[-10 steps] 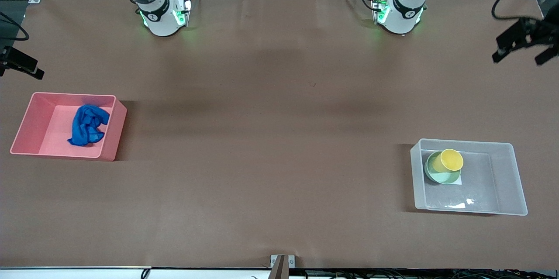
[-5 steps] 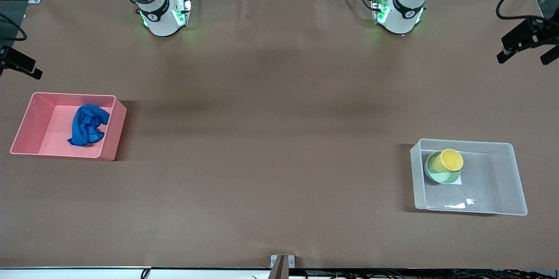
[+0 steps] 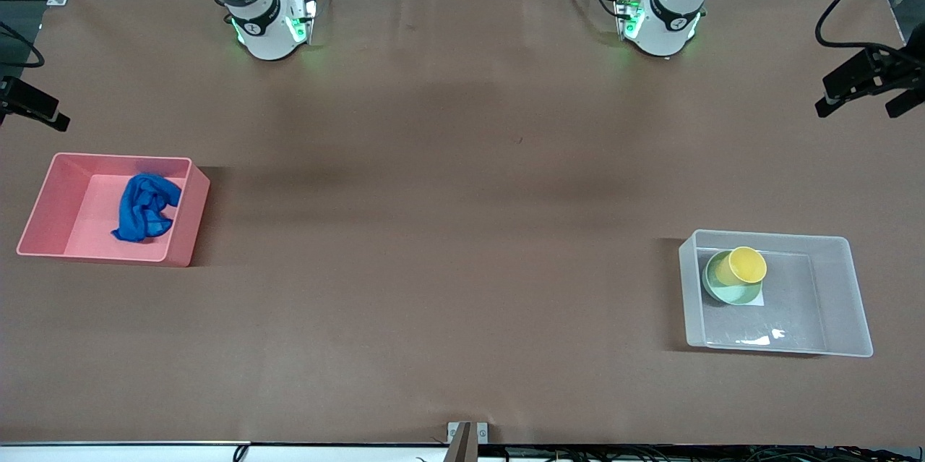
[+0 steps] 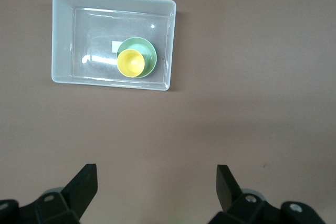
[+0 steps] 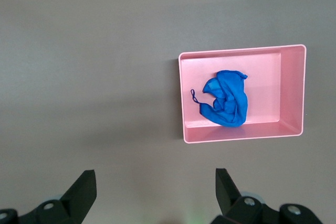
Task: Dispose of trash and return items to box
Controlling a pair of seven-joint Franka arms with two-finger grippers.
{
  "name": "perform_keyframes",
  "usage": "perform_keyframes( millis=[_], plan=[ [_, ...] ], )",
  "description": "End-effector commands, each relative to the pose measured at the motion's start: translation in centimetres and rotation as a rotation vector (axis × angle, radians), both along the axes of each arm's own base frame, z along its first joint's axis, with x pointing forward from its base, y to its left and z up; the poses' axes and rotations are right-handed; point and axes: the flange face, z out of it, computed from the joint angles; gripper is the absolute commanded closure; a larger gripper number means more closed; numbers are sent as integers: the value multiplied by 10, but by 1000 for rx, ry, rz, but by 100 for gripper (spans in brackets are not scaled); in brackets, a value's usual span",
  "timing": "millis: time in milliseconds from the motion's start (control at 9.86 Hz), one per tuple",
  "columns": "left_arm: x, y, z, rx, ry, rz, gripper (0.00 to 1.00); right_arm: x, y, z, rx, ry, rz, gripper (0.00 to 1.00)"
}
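Observation:
The trash, a crumpled blue fabric wad [image 3: 147,207] [image 5: 227,99], lies inside the pink bin [image 3: 43,191] [image 5: 286,93] toward the right arm's end of the table. At the left arm's end, the clear box [image 3: 831,303] [image 4: 65,40] holds the mint-green bowl [image 3: 723,285] [image 4: 148,51]. The yellow cup [image 3: 746,264] [image 4: 130,63] sits in that bowl. My left gripper [image 4: 157,174] hangs high over bare table beside the box, open and empty. My right gripper [image 5: 156,178] is high over bare table beside the pink bin, also open and empty.
Brown table cover [image 3: 462,231] stretches between the two bins. Both arm bases [image 3: 271,21] [image 3: 661,14] stand along the table edge farthest from the front camera. A white label [image 4: 116,46] lies on the box floor next to the bowl.
The left gripper has drifted slightly at the edge of the front view. The bins and their contents have not moved.

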Motion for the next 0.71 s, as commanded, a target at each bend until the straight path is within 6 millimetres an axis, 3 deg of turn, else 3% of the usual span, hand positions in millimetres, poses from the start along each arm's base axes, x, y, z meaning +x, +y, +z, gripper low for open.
perform_keyframes(
  millis=[0,609],
  plan=[
    [-4,-3,-14,22,40,11,0,0,-4,0,-9,5,6,0],
    [-5,-15,-18,78,48,-61,0,-1,-5,0,-9,5,3,0]
  ],
)
